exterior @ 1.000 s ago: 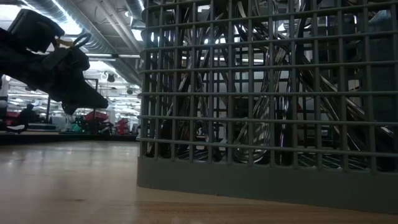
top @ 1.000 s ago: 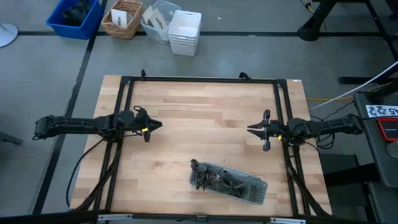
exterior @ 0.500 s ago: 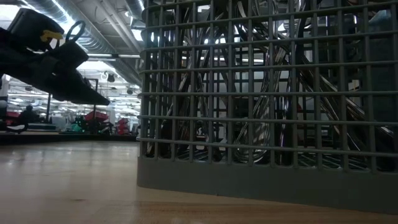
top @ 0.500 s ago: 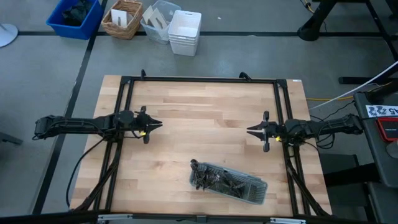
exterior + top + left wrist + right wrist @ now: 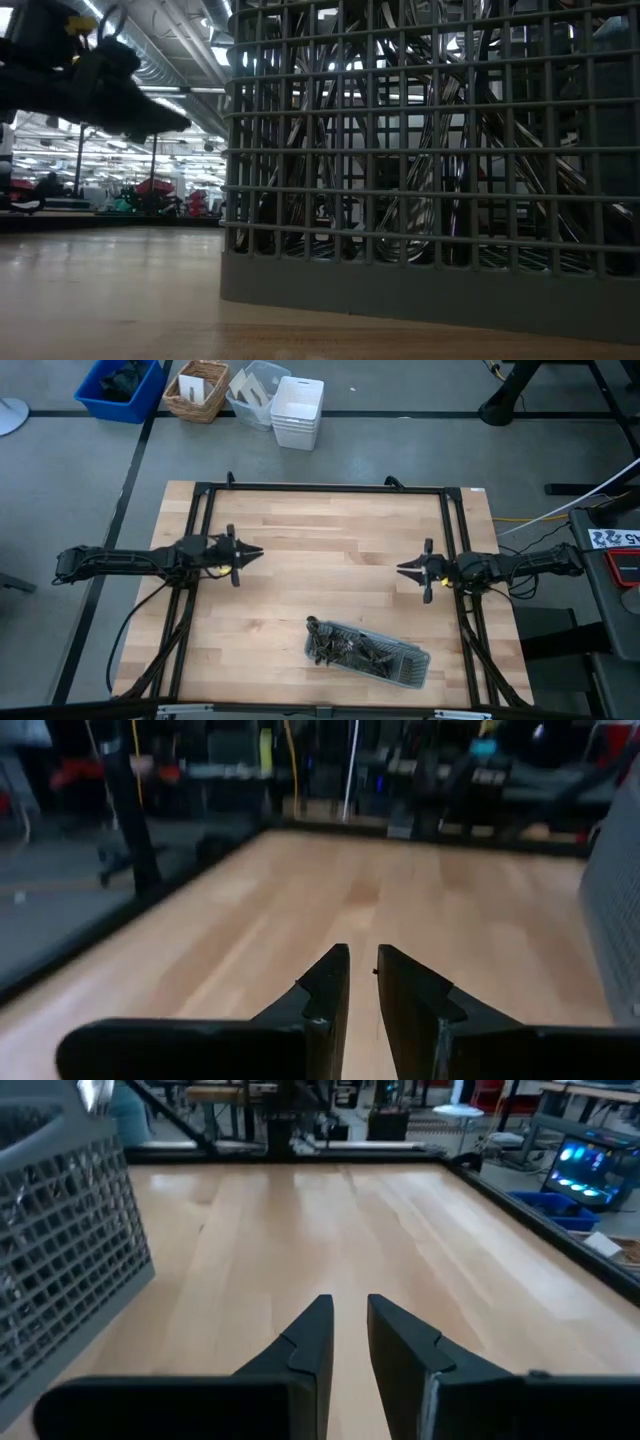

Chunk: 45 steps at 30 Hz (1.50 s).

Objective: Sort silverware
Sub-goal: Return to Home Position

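The silverware (image 5: 352, 650) lies heaped in a long grey mesh tray (image 5: 412, 668) on the wooden table, near its front edge and right of the middle. The low view shows the tray's wall (image 5: 430, 270) close up, with shiny handles behind the mesh. My left gripper (image 5: 258, 552) hovers over the table's left part, pointing toward the right; its fingers (image 5: 330, 982) stand a narrow gap apart with nothing between them. My right gripper (image 5: 400, 569) hovers at the right, pointing left, its fingers (image 5: 312, 1325) likewise slightly apart and empty. Both are far from the tray.
Black frame rails (image 5: 320, 487) run along the table's far, left and right edges. On the floor beyond the far edge stand a blue bin (image 5: 120, 385), a wicker basket (image 5: 197, 388) and white containers (image 5: 297, 410). Bare wood (image 5: 330, 550) lies between the two grippers.
My left gripper has rolled about its own axis and tipped its fingers upward, rising a little above the table; its fingertip gap stays the same. The tray and the silverware have kept still.
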Available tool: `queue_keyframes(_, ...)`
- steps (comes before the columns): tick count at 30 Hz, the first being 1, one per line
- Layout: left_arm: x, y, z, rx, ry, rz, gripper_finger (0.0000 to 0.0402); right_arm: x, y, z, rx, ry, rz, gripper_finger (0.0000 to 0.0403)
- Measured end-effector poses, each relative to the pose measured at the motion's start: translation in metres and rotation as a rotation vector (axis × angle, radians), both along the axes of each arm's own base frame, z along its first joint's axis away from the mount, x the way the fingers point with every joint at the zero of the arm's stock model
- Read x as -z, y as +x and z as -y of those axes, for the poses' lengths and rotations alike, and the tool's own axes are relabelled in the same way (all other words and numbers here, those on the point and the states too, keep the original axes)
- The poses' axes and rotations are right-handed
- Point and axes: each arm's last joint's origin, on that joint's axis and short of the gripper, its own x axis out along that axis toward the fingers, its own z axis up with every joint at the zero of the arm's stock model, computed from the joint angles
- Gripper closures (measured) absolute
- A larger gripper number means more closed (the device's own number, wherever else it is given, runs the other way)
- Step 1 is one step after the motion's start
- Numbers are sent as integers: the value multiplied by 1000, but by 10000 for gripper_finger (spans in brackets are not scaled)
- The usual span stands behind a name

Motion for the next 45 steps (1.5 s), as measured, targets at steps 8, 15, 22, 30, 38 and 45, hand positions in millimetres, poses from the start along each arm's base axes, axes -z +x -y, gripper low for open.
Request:
queue_keyframes(8,-10,0,1,26,41,99,353,-4,-2,2,58,6,45,333)
queue_keyframes(15,-18,-4,1,27,103,161,353,-5,-8,4,88,-8,61,333)
queue_keyframes(22,-25,-9,2,25,134,225,353,-7,-12,5,94,5,85,333)
queue_keyframes(30,-23,-14,3,26,127,211,353,-10,-15,5,71,11,127,333)
queue_keyframes(38,-17,-17,3,28,109,160,353,-9,-15,4,67,9,121,333)
queue_keyframes(45,-8,-16,3,30,80,72,353,-9,-15,5,72,8,119,333)
